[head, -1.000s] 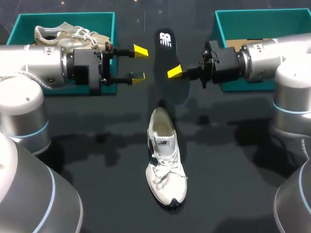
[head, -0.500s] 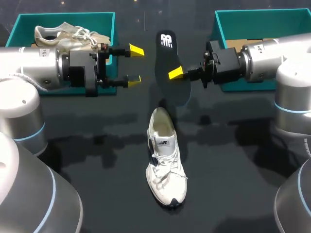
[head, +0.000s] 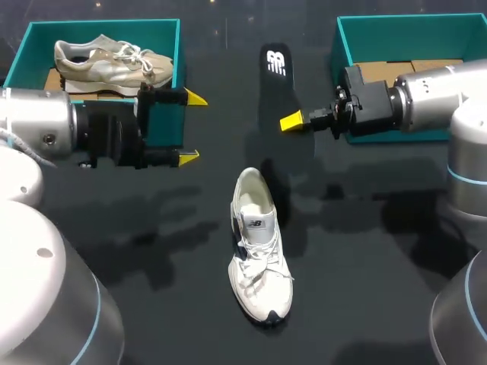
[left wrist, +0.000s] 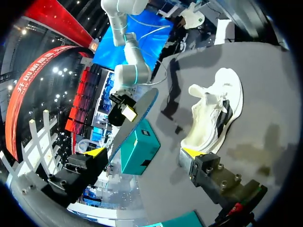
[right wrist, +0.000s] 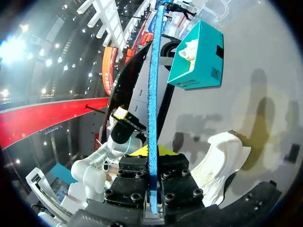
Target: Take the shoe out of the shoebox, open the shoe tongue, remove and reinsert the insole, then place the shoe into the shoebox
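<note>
Head view: right gripper (head: 293, 122) clenched on the side edge of the insole (head: 275, 84), held aloft upper centre. Shoe (head: 259, 243) lies mid-frame, unheld; left gripper (head: 192, 127) released, centre left. Risk: the thin edge grip slips, or the insole shoves the loose shoe aside at reinsertion.

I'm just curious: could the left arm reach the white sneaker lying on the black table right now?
Probably yes: the left gripper is open and empty, and nothing lies between it and the white sneaker.
</note>
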Tool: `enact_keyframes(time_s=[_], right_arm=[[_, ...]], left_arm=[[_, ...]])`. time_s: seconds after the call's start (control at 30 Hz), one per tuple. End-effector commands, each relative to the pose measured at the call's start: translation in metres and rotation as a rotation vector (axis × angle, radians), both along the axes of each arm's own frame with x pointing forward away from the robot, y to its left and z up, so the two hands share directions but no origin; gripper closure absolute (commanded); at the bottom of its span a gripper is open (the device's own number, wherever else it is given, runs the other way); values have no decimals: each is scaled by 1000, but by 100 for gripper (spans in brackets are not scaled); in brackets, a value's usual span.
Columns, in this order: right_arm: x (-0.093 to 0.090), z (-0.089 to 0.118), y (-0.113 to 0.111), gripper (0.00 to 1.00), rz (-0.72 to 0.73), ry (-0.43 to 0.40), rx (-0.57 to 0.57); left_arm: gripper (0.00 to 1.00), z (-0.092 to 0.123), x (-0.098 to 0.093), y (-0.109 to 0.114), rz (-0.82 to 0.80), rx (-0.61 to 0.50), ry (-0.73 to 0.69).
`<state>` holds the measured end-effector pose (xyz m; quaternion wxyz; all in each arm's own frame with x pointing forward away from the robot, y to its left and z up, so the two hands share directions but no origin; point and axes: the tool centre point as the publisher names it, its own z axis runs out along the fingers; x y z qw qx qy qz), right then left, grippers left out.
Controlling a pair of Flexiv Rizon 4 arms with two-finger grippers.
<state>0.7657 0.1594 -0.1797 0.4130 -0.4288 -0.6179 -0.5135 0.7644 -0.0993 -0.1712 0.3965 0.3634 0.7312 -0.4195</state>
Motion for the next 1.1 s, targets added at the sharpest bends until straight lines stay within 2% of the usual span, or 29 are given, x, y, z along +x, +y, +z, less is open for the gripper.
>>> enact_keyframes(time_s=[0.03,0.2,0.4,0.53,0.6,0.63,0.67,1.07,1.1], right_arm=[[0,1,-1,100,1,0,-3],[0,1,-1,100,1,0,-3],[0,-7,5,100,-64,-90,11],[4,-13,12,100,-100,-148,20],[7,-18,17,100,-107,-180,19],[10,-21,19,100,-109,-185,16],[11,-24,20,100,-114,-182,-13],[11,-24,20,100,-114,-182,-13],[13,-27,21,100,-121,-180,-10]], left_arm=[[0,10,-14,3,42,62,7],[0,10,-14,3,42,62,7],[0,-10,-12,6,124,131,280],[0,-24,-20,16,184,191,428],[0,-31,-22,19,230,222,560],[0,-36,-21,20,296,275,644],[0,-39,-22,21,339,322,611],[0,-39,-22,21,339,322,611],[0,-44,-20,19,343,342,628]])
